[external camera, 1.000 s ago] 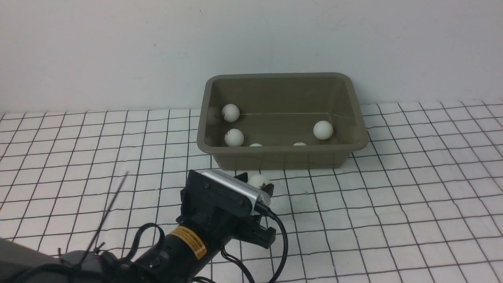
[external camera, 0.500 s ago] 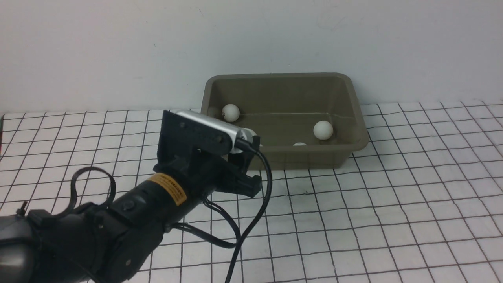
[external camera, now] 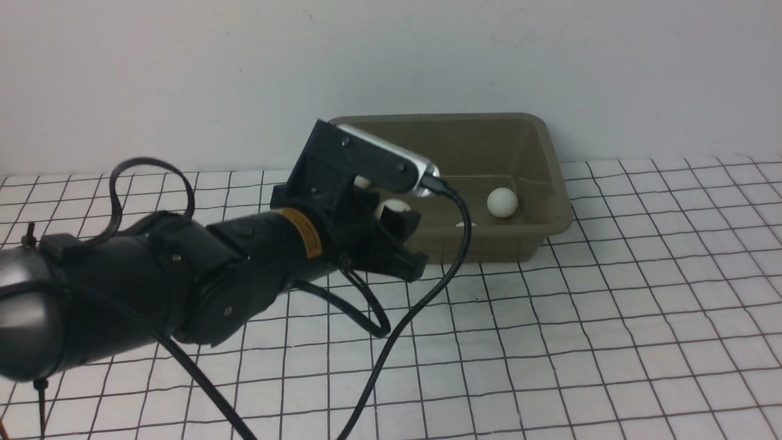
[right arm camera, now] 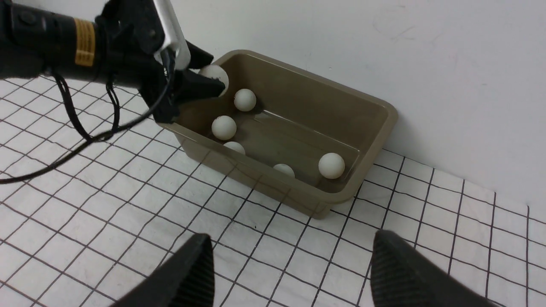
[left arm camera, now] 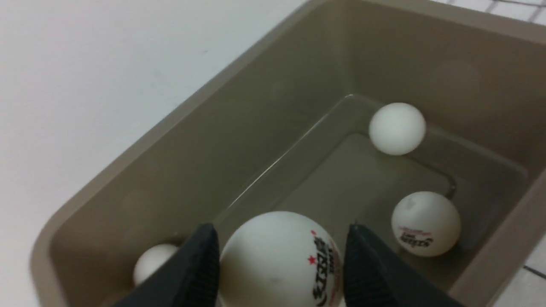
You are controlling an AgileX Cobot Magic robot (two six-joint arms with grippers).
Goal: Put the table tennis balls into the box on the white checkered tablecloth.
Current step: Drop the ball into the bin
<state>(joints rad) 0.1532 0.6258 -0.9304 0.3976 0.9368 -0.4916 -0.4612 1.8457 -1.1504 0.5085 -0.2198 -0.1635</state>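
The olive-grey box stands on the white checkered tablecloth by the back wall. My left gripper is shut on a table tennis ball with a red star logo, held over the box's left end above the rim. Several white balls lie inside the box: two near the left end, two by the near wall, one at the right. My right gripper is open and empty, above the cloth in front of the box.
A plain white wall rises right behind the box. My left arm and its black cable stretch across the left and middle of the cloth.
My left gripper has lifted the ball off the cloth in front of the box and carried it up and back, to above the box's left end.
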